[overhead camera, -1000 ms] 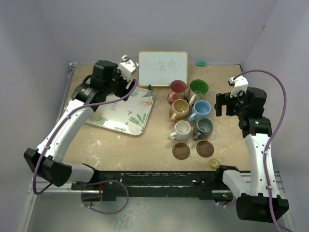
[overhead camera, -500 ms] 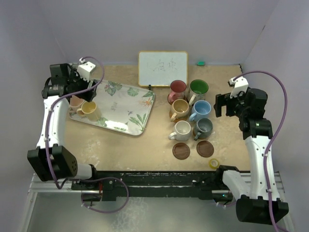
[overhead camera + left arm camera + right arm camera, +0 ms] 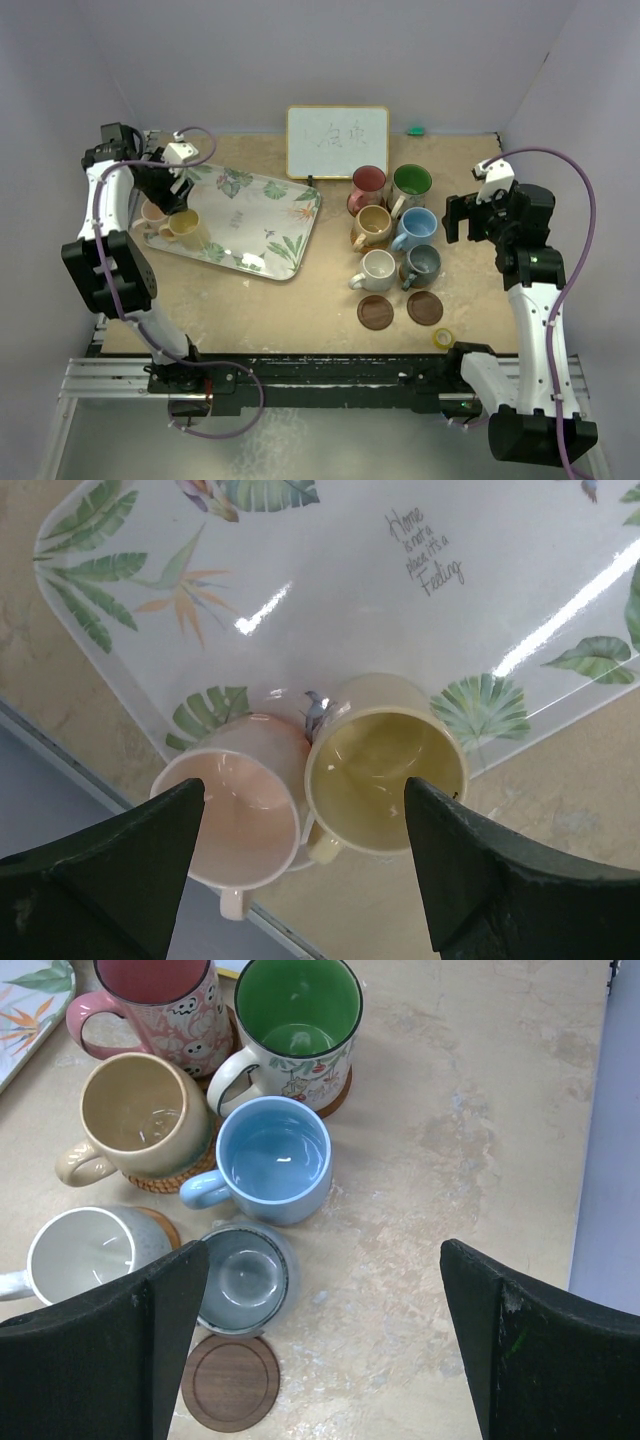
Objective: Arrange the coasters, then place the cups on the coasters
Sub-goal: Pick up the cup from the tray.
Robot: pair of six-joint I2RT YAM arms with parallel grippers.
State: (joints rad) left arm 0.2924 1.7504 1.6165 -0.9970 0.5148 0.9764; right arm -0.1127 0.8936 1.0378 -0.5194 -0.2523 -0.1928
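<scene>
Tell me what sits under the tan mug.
A woven orange coaster: only its rim shows below the tan mug. The mug covers its middle, so the pattern there cannot be seen.

The speckled beige worktop (image 3: 470, 170) fills the middle of the top view. A leaf-patterned tray (image 3: 265, 225) lies flat on it at centre left, turned at a slant. A whiteboard (image 3: 338, 142) stands at the upper centre by the back edge, with a small green object (image 3: 415, 129) just to its right. Right of centre, a woven coaster (image 3: 165, 1180) rests on the surface. Toward the lower right, two dark brown coasters (image 3: 377, 312) lie bare side by side. A yellow tape roll (image 3: 443, 339) sits near them at the front edge.
</scene>
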